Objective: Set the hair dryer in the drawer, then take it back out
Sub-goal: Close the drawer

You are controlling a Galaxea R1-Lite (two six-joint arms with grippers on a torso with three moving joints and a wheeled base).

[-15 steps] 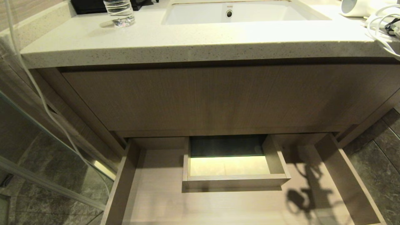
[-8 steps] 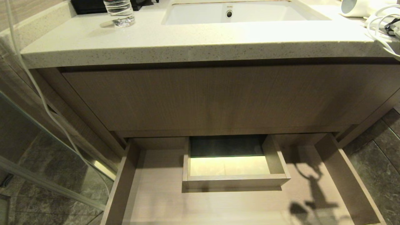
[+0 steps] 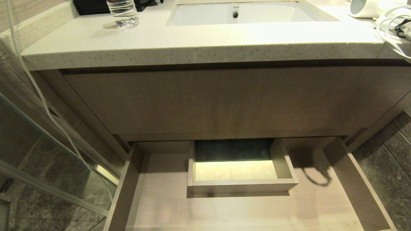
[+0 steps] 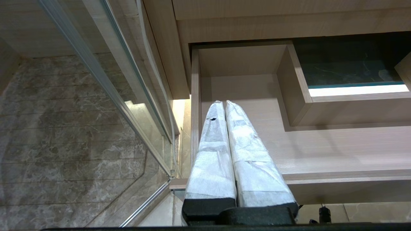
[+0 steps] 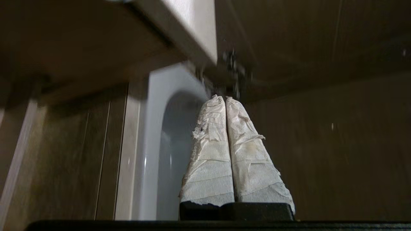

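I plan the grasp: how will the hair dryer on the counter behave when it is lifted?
The hair dryer has a rounded barrel, so it may roll if nudged. Its loose white cord overhangs the counter edge; it will probably dangle and drag.

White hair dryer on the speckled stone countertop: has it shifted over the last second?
No. The white hair dryer stays at the speckled stone countertop's far right corner, beside the white sink basin.

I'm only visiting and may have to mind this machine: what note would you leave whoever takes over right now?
Left gripper: shut, empty, parked over the open light wood-grain drawer.
Right gripper: shut, empty, below the countertop's edge.
White hair dryer with its coiled white cord: on the speckled stone countertop, far right.
Done: drawer open.
Left: nothing lies in the visible part of the drawer; which half of the job remains cannot be told.
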